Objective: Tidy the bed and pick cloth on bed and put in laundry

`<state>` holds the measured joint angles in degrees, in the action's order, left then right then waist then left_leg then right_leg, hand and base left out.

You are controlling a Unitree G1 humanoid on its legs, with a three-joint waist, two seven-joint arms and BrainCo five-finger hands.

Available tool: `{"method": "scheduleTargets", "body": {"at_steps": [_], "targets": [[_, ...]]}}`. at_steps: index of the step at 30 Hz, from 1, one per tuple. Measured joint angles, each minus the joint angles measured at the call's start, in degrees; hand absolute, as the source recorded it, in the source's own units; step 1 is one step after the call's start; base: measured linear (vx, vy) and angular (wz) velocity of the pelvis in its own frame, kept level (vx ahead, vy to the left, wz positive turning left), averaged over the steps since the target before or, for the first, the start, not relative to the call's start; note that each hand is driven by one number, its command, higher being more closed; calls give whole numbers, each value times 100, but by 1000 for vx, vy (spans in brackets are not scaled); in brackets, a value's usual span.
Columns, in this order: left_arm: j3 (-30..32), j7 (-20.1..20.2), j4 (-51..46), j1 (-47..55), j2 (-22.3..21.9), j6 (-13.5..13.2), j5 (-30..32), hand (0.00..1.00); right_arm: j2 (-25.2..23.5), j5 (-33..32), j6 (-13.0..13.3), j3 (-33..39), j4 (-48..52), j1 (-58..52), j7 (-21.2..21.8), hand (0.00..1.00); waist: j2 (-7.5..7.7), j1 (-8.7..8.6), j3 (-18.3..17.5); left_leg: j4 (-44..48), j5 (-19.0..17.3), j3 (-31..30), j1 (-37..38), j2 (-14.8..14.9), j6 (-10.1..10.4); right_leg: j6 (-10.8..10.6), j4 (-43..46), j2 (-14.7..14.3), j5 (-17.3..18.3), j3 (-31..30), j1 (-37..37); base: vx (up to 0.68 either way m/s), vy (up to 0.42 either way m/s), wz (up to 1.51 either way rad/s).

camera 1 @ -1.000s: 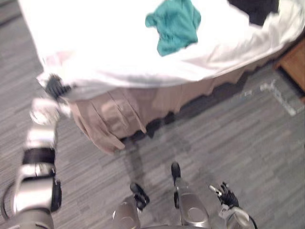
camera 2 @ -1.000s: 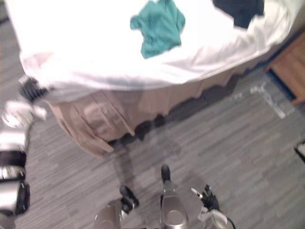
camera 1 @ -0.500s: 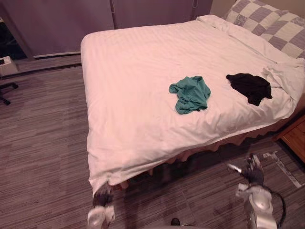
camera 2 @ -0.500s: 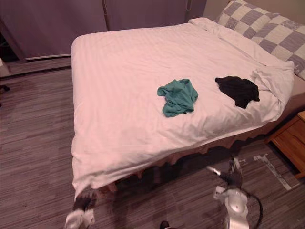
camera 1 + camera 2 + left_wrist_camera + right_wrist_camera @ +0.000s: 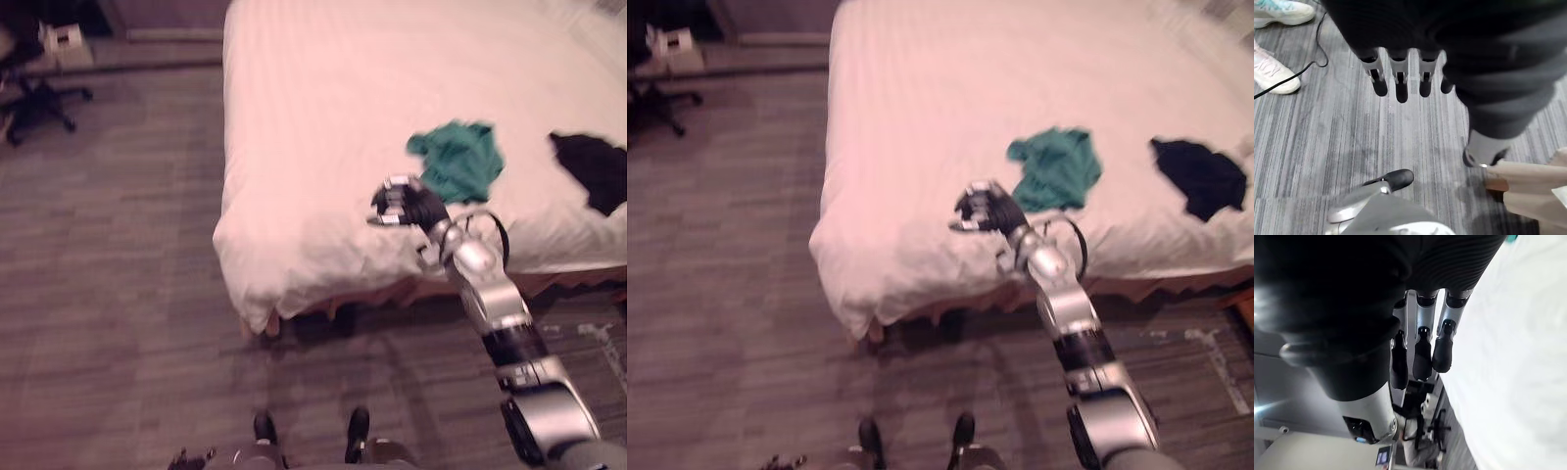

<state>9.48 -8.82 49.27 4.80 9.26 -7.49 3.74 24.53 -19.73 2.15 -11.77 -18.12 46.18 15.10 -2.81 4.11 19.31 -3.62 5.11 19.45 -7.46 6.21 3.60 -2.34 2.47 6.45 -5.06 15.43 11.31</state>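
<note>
We see right hand (image 5: 404, 204), fingers relaxed, empty, above bed (image 5: 313, 117) near edge; teal cloth (image 5: 458, 162) just beyond, slightly right; left hand (image 5: 1399, 78) low, relaxed, well apart.

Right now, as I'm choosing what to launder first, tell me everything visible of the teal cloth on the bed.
The teal cloth is a soft, crumpled heap, bunched in folds, lying on the white bed cover near the bed's near side. A black cloth lies apart to its right. The right hand hovers open by its near-left edge, seemingly not touching.
</note>
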Motion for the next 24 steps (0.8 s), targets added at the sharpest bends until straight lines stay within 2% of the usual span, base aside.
{"method": "scheduleTargets", "body": {"at_steps": [2,3,4,6,8,10,13,15,17,20,24], "targets": [[-284,-4,-412,-252,90,-90,-44,0,-144,-451,-23,-174,-435,669,20,100,-192,42,498,9,147,-61,-338,-75,-89,-5,95,87,-118,20,351,-103,61,12],[-352,-2,-490,-302,94,-93,-64,0,-145,-551,-38,-208,-541,781,22,100,-240,46,585,10,168,-78,-391,-91,-100,-5,124,108,-122,32,411,-72,63,20],[-546,2,-615,-387,101,-92,-149,0,-145,-664,-66,-212,-641,914,22,100,-351,83,698,12,210,-131,-537,-125,-131,-15,160,152,-141,79,538,-28,43,18],[-904,2,-745,-421,99,-84,-262,0,-146,-772,-76,-273,-791,1058,15,100,-494,141,784,11,252,-164,-735,-173,-163,-34,193,214,-166,113,736,-3,53,17],[-1358,13,-818,-432,80,-47,-408,0,-119,-780,-110,-317,-1013,1244,-29,100,-700,215,877,11,292,-233,-985,-243,-196,-49,266,293,-175,146,981,20,77,17],[-1667,23,-891,-443,81,-4,-453,0,71,-796,-118,-328,-1145,1371,-85,100,-863,280,942,10,353,-311,-1255,-287,-232,-58,365,358,-168,188,1266,-6,46,18],[-1949,24,-1011,-466,90,74,-765,0,346,-1186,-75,-372,-1407,1415,-48,100,-890,437,923,-12,459,-421,-1700,-326,-205,-81,583,456,-139,204,1784,-15,9,11],[-2110,47,-1147,-477,91,83,-942,0,434,-1426,-44,-444,-1590,1398,118,100,-894,440,920,-87,532,-484,-1807,-373,-191,-94,834,561,-23,237,2011,-5,9,22],[-2242,137,-1426,-488,91,24,-1005,0,473,-1662,-77,-427,-2209,1385,502,100,-908,436,911,-145,565,-532,-1852,-466,-183,-125,1250,728,191,226,2240,-13,22,22],[-2288,132,-1654,-511,95,-258,-952,0,562,-1588,-264,-423,-3434,1182,1069,100,-959,464,875,-223,546,-563,-1851,-543,-147,-153,1568,879,354,242,2367,-13,11,18],[-2277,134,-1662,-517,116,-440,-951,0,725,-1129,-393,-441,-3954,604,1571,100,-959,460,874,-221,614,-512,-1755,-575,-182,-161,1637,932,385,217,2318,42,-8,1]]}}
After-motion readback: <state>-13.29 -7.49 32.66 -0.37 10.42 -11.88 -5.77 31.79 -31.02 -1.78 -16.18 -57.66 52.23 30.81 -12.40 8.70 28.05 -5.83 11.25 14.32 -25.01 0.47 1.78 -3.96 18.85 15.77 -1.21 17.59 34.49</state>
